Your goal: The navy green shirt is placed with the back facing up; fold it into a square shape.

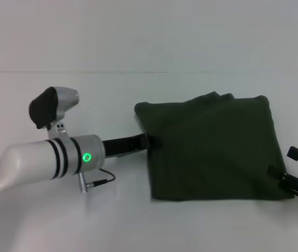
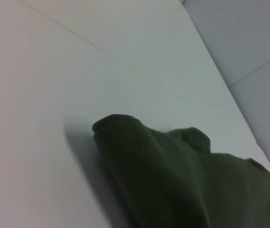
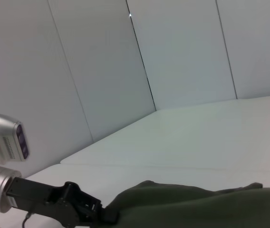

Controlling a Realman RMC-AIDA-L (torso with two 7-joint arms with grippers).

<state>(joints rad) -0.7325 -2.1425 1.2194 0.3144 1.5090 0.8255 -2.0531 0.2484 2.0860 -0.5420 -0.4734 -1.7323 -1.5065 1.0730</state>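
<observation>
The navy green shirt (image 1: 212, 147) lies on the white table as a roughly square folded pad, its plain side up, with a few small bumps along its far edge. My left gripper (image 1: 145, 142) reaches in from the left and meets the middle of the shirt's left edge. The right wrist view shows the same contact, with the left gripper (image 3: 107, 216) against the edge of the shirt (image 3: 201, 206). My right gripper (image 1: 283, 176) sits at the shirt's near right corner. In the left wrist view the shirt (image 2: 173, 180) bulges up close.
The white table (image 1: 86, 220) stretches around the shirt on all sides. A thin seam (image 1: 86, 72) runs across the far part of the table. Pale wall panels (image 3: 101, 71) stand beyond the table.
</observation>
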